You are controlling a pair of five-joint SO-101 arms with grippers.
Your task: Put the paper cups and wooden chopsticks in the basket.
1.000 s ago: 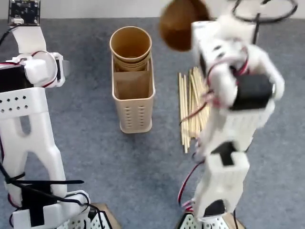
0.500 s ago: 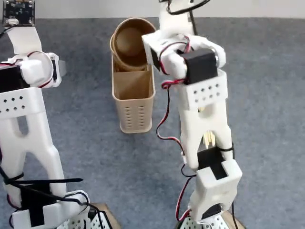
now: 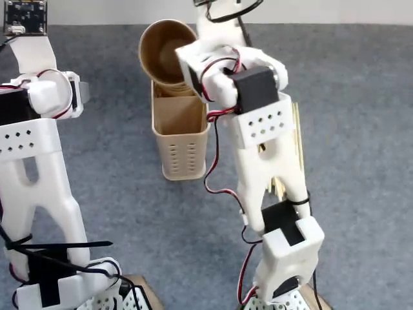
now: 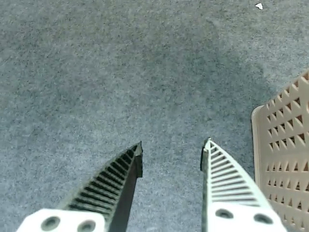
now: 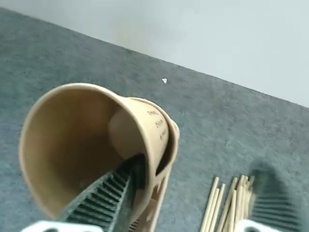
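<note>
The brown paper cup [image 3: 164, 51] sits tilted over the basket compartment farther from the arm bases. Its base meets the stack of matching cups [image 3: 173, 89] standing in that part of the beige perforated plastic basket [image 3: 182, 155].

My right gripper [image 5: 198, 169] has its jaws spread wide. The dark one is inside the cup against its wall and the pale one is well clear of it, so I judge nothing is clamped. To finish well, I'd draw the inner jaw out slowly along the cup's axis so the rim doesn't drag and tip off the stack.

The left gripper [image 4: 171, 147] hangs beside the basket over the grey counter [image 4: 120, 72], jaws partly open and holding nothing.

The right wrist view gives me that jaw spread and the bare wooden chopsticks [image 5: 227, 203] lying beside the basket. The high view hides most of them under the arm, but it shows both compartments of the basket.
</note>
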